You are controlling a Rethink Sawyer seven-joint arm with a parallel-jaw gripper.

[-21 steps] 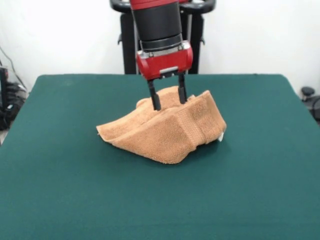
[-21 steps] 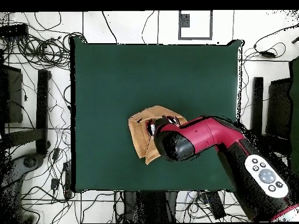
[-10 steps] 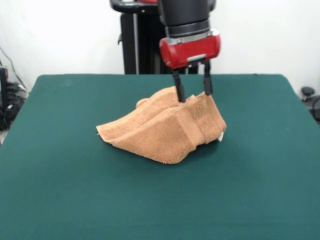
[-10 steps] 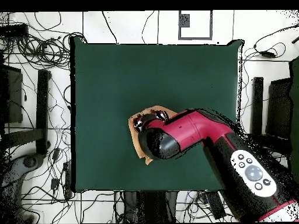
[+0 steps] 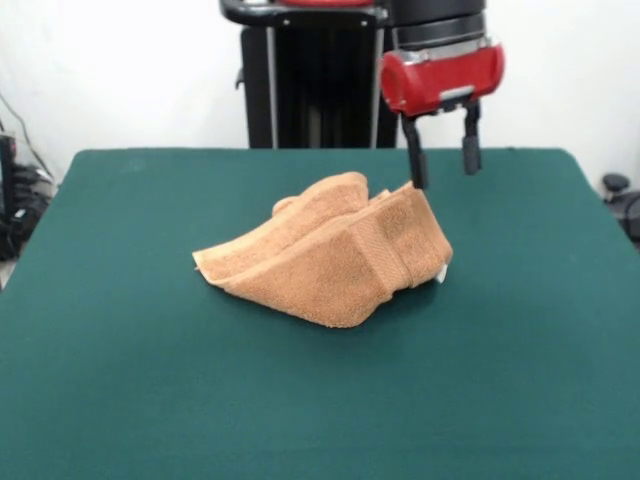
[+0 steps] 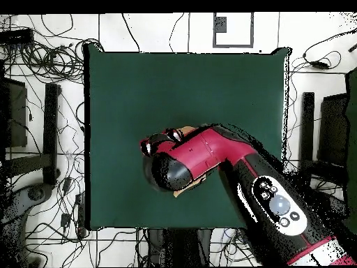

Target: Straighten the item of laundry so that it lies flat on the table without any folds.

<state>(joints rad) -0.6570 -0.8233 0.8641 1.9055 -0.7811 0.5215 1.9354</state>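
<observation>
Soft, limp tan terry-cloth towel (image 5: 335, 255) heaped in folds on the dark green felt tabletop (image 5: 120, 400); empty red-and-black gripper (image 5: 442, 164), spread, hovers beside its raised corner, the likeliest hold.

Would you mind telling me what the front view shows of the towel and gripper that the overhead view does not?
Only the front view shows the towel nearly whole: a bunched, folded mound with a raised ridge, a woven border band and a small white tag at its right end. It also shows the gripper open and empty, above the mound's right end. Only the overhead view shows the whole outline of the table and the cables on the floor around it; there the arm hides most of the towel. Both show the tan towel unflattened on the green table.
</observation>
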